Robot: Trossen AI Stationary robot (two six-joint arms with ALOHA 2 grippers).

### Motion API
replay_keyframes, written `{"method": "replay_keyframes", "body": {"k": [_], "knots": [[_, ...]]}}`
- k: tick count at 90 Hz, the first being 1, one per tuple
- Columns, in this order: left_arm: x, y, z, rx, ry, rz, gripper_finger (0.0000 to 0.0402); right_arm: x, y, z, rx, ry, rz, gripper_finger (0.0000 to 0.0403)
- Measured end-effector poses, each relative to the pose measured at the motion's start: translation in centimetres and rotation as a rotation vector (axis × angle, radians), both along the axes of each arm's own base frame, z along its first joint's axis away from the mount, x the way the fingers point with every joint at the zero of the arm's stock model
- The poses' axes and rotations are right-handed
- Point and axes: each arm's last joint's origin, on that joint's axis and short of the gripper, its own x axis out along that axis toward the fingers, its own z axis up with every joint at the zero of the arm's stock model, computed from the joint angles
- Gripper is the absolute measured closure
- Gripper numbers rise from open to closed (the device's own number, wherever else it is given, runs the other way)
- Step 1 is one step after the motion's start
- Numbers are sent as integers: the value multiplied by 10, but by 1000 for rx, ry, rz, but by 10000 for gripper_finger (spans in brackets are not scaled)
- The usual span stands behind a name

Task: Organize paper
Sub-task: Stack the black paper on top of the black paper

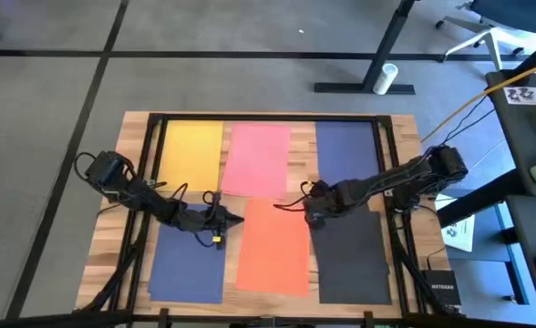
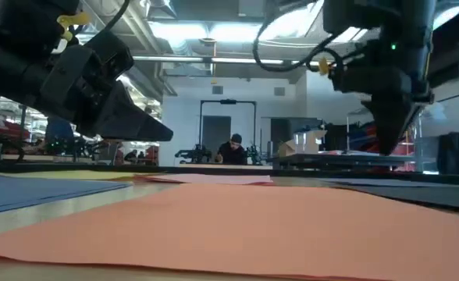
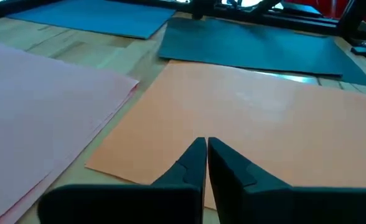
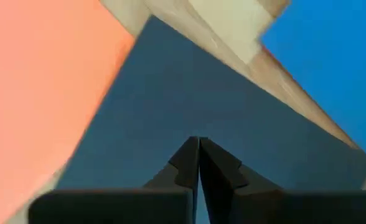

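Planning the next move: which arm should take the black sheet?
Right, probably. The right hand, shut, is at the black sheet's far left corner, by the orange sheet. The left hand, also shut, sits across the orange sheet, farther off.

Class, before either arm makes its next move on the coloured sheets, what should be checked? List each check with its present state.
1. Left gripper jaws shut, holding nothing: ok.
2. Right gripper jaws shut over the black sheet: ok.
3. Orange sheet lying flat: ok.
4. Orange sheet clear of the pink sheet: ok.
5. Right gripper touching the black sheet: cannot tell.
6. Yellow sheet fully on the table: ok.
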Motion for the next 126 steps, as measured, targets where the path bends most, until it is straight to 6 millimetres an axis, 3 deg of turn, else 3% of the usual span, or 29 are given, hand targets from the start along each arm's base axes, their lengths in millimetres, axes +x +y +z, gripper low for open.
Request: {"method": "replay_keyframes", "body": {"k": [18, 49, 80, 100, 112, 126], "knots": [[0, 0, 0, 0, 0, 0, 402, -15, -8, -28, -14, 11, -88, 403], [0, 0, 0, 0, 0, 0, 402, -28, -7, -38, 83, 77, -132, 403], [0, 0, -1, 2, 6, 0, 402, -44, 14, -22, 179, 87, -143, 403], [0, 0, -1, 2, 6, 0, 402, -52, 27, -7, 118, -32, -180, 403], [0, 0, 0, 1, 4, 0, 402, -48, 27, -6, 55, -120, -174, 403], [0, 0, 0, 1, 3, 0, 402, -25, 15, -9, 18, -249, -118, 403]]}}
